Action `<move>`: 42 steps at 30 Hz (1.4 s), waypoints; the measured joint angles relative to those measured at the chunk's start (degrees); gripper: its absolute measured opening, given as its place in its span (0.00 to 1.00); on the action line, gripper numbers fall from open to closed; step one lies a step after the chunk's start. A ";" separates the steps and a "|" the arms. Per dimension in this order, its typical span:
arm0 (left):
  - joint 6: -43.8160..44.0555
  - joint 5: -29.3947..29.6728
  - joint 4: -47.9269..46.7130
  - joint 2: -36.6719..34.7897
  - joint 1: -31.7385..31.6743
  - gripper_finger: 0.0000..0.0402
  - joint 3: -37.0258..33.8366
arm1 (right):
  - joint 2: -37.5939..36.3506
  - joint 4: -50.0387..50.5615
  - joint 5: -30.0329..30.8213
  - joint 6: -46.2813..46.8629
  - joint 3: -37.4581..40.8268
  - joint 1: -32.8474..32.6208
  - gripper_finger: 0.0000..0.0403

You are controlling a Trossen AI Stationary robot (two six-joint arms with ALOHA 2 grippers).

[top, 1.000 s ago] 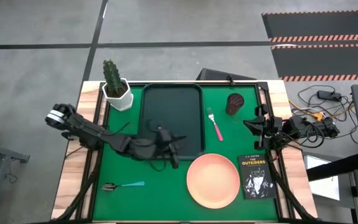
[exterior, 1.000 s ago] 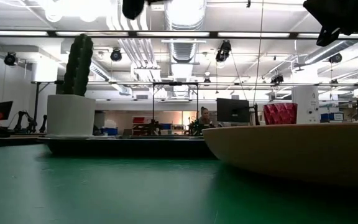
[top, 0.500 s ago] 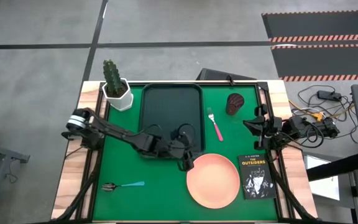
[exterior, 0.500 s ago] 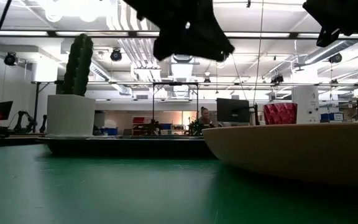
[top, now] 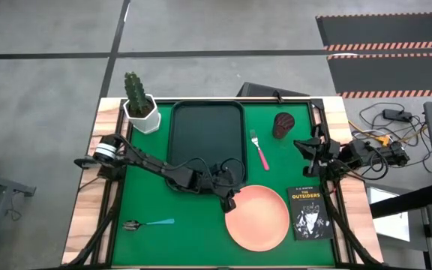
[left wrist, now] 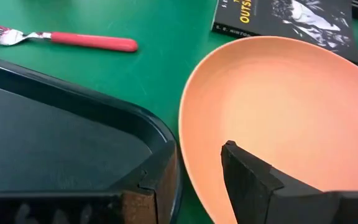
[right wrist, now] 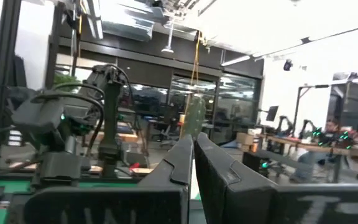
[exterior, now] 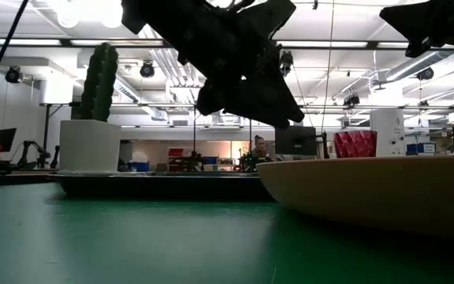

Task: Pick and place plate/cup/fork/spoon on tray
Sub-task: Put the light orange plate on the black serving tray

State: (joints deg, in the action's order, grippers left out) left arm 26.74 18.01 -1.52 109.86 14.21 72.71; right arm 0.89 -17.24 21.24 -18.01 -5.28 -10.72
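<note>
The salmon-pink plate (top: 259, 219) lies on the green mat at the near right. My left gripper (top: 232, 196) is open and hovers over the plate's left rim (left wrist: 184, 134). One finger is above the plate and the other is above the near right corner of the dark tray (top: 207, 141). In the low view my left gripper (exterior: 247, 110) is clear above the plate (exterior: 369, 189). The pink-handled fork (top: 260, 151) and the maroon cup (top: 283, 124) lie to the right of the tray. The blue-handled spoon (top: 149, 223) lies at the near left. My right gripper (top: 304, 146) is shut and waits at the right edge.
A white pot with a cactus (top: 141, 109) stands at the far left corner. A black book (top: 308, 212) lies right of the plate. The mat between the spoon and the plate is bare.
My left gripper has gone toward the table's right edge and a little toward the near edge, from over the tray's near side to the plate's left rim. It has also come down.
</note>
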 joint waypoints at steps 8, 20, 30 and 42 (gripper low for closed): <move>7.62 -4.27 -0.05 0.00 0.16 0.32 -2.18 | 0.00 -2.92 -0.04 -3.68 0.00 0.00 0.02; 0.06 -1.04 6.04 3.24 0.53 0.59 -2.40 | 0.02 -2.83 -0.02 -4.33 0.00 0.00 0.02; -0.63 0.06 8.85 6.89 0.51 0.59 -2.23 | 0.37 -1.41 0.00 -2.44 0.02 0.00 0.02; -2.05 0.02 9.96 8.17 0.54 0.44 -2.23 | 0.37 -1.02 0.00 -1.94 0.00 0.00 0.02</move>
State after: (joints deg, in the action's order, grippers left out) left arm 24.69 18.02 8.44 118.04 14.74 70.48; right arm 1.26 -18.26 21.23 -19.96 -5.28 -10.72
